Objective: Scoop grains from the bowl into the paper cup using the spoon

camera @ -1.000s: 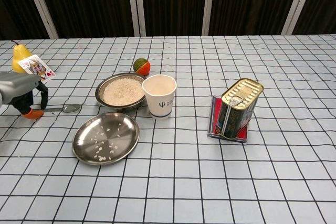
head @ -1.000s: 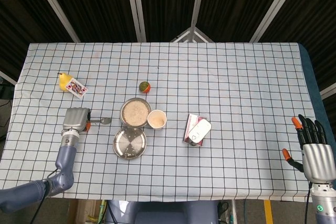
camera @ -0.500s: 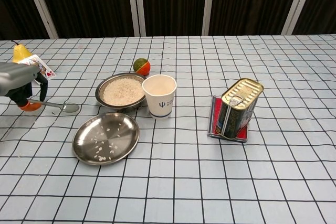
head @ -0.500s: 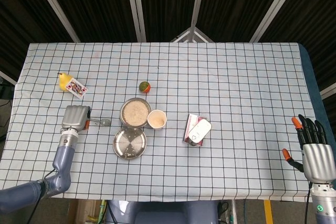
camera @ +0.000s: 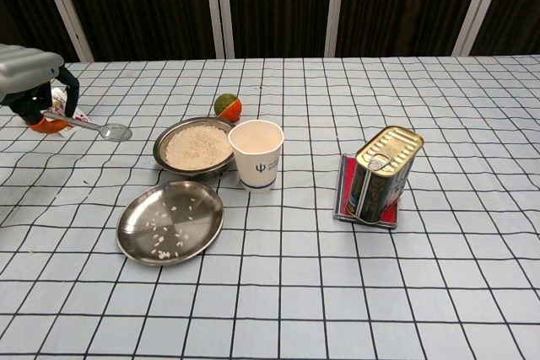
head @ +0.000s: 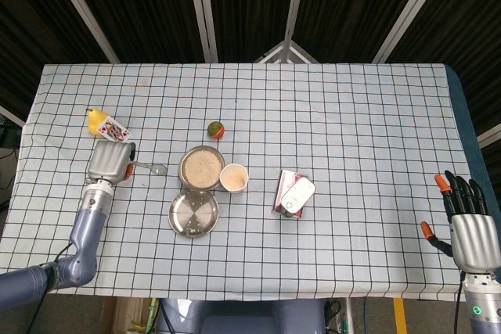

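Nearest you on the checked tablecloth (camera: 354, 292) sits the empty steel plate (camera: 170, 221), with a few stray grains scattered on it. Just behind it stand the bowl (camera: 195, 147) of grains and the paper cup (camera: 256, 153), side by side and nearly touching, the cup to the right of the bowl. Off to your right, well apart from these, a tin can (camera: 380, 174) stands upright on a red-edged case (camera: 344, 185). Behind the bowl lies a small orange-and-green fruit (camera: 227, 106). At the far left of the table a yellow pear (head: 95, 120) and a playing card (head: 115, 129) lie together, right beside your left hand.

Your left hand (head: 109, 161) is closed on the handle of the spoon (camera: 93, 126), which it holds lifted above the cloth, its bowl end pointing right toward the grains. Nothing stands between the spoon tip and the bowl; only bare cloth lies in that gap. The spoon's bowl looks empty in the chest view.

Your right hand (head: 465, 220) hangs off the near right corner of the table, fingers spread and apart, holding nothing. It is far from everything on the table.

The bowl lies to the right of your left hand, near but not touching the spoon tip, and the paper cup lies just beyond the bowl on the same line.
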